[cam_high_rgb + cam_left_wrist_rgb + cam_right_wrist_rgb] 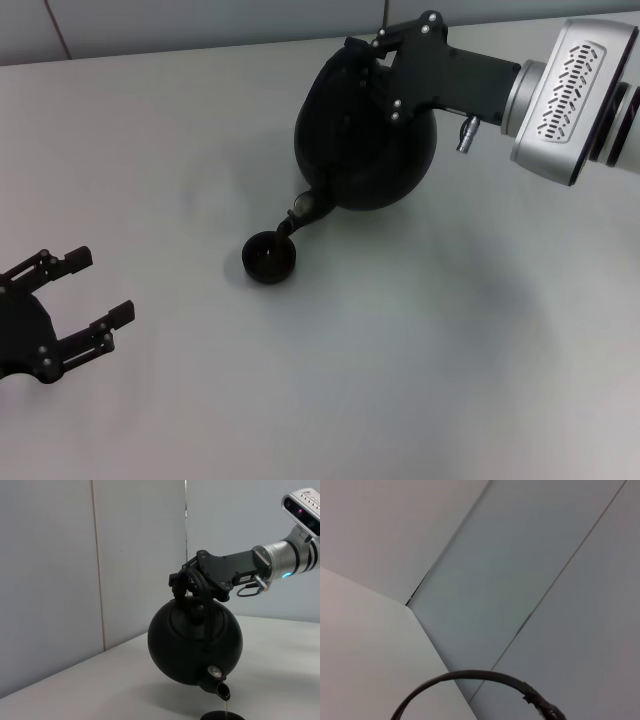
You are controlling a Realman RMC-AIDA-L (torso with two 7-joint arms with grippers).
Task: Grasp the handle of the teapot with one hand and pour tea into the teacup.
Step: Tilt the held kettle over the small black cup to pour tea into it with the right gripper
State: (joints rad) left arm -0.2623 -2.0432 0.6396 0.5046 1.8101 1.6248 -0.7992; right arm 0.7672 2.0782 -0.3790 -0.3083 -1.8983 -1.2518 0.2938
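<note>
While the right gripper (186, 582) jaws pinch the handle (207, 610), the tilted teapot (365, 135) pours below them into the teacup (270, 257); setting down remains.

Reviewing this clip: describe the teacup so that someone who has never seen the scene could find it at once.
Start at the big round black teapot that the right gripper holds tilted above the pale table. Follow its short spout downward: the teacup sits on the table directly beneath it. It is a tiny black handleless bowl with a dark inside, far smaller than the pot and the only other vessel there.
</note>
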